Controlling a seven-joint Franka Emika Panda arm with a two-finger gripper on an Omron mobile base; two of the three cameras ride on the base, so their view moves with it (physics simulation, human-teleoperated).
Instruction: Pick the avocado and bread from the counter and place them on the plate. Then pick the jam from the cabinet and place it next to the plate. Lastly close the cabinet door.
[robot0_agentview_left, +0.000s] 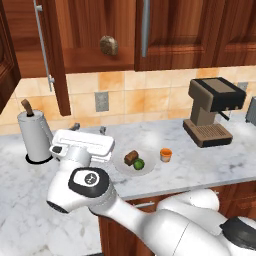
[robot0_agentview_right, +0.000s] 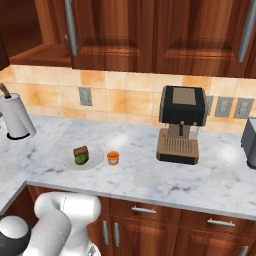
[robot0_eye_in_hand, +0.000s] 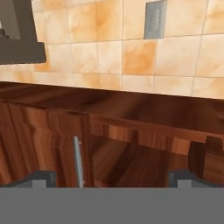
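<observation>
I put us on the last step: closing the door. The cabinet (robot0_agentview_left: 95, 45) stands open above the tiled wall, its shelf bare apart from a speckled lump (robot0_agentview_left: 108, 45) that is no part of the job. The door (robot0_agentview_left: 47, 55) hangs swung out toward me at the cabinet's left side, its silver bar handle running down the panel.

Below, on the table (robot0_agentview_left: 200, 165), the plate (robot0_agentview_left: 125, 167) carries both the bread (robot0_agentview_left: 131, 157) and the avocado (robot0_agentview_left: 139, 163), touching each other. The jam (robot0_agentview_left: 166, 154) sits just beside the plate's right edge, clear of the coffee machine (robot0_agentview_left: 212, 112) further right. So the first two steps look done to me.

My hand (robot0_eye_in_hand: 113, 177) is up near the cabinet with its fingers spread wide and nothing between them. Its camera is rolled over, looking along the wood with the tiles beyond.

Next I judge I need to bring the hand round to the outer face of the door, set it against the panel near the free edge, and sweep it shut, keeping the arm out of the door's path.
</observation>
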